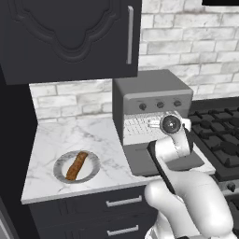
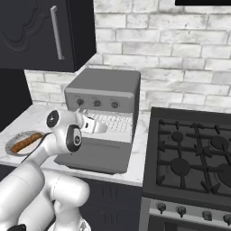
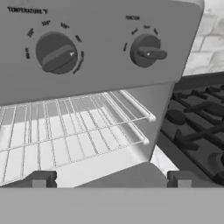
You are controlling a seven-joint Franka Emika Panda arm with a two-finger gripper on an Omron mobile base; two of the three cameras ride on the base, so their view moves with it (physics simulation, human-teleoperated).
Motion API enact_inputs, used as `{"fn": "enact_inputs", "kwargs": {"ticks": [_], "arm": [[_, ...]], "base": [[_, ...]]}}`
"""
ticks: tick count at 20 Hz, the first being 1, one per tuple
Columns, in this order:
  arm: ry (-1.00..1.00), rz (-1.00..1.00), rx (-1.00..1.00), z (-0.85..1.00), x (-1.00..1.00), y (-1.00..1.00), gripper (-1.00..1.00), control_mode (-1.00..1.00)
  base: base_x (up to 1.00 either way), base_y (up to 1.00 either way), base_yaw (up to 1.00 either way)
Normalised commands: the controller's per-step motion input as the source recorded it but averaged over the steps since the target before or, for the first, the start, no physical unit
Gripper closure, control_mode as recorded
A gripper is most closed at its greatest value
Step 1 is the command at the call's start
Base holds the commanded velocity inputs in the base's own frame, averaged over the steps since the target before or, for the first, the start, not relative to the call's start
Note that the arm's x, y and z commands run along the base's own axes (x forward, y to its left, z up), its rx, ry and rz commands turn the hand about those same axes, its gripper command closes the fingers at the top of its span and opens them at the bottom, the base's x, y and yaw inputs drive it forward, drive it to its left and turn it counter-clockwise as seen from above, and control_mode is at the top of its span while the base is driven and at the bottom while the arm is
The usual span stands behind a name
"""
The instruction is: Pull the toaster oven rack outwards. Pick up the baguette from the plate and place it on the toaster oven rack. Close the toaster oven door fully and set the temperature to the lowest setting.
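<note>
Already, the toaster oven door (image 1: 158, 161) hangs open as the robot's hand (image 3: 109, 180), fingers spread wide and empty, hovers at the toaster oven rack (image 3: 65, 131), seemingly not yet pulled out. The baguette (image 1: 77, 165) waits on the plate (image 1: 59, 173) on the bench (image 1: 70, 135); loading, closing and the temperature knob (image 3: 56, 53) remain.

I take the black stove (image 2: 194, 167) as my landmark. Behind it, a whitewashed brick wall (image 2: 171, 49) runs the width of the kitchen. Left of the stove lies a white marble counter (image 1: 70, 135) with grey veining. Under that counter sit dark drawers (image 1: 116, 210) with pale bar handles. Above the counter hangs a dark cabinet door (image 1: 70, 37) with a carved panel and a vertical silver handle. Small knobs line the stove's front edge. The light is even and soft.
</note>
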Motion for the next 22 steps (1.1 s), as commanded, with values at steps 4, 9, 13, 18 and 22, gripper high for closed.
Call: {"fn": "enact_inputs", "kwargs": {"ticks": [4,9,13,18,22], "arm": [[-0.17,0.0,-0.01,0.0,0.0,0.0,-1.0,-1.0],[-0.2,0.0,-0.02,0.0,0.03,0.0,-1.0,-1.0],[-0.17,0.0,-0.03,0.0,0.05,0.02,-1.0,-1.0],[-0.07,0.0,-0.04,-0.11,0.08,0.08,-1.0,-1.0],[0.0,0.03,-0.07,-0.25,0.02,0.03,-1.0,-1.0]], "base": [[0.0,0.0,0.0],[0.0,0.0,0.0],[0.0,0.0,0.0],[0.0,0.0,0.0],[0.0,0.0,0.0]]}}
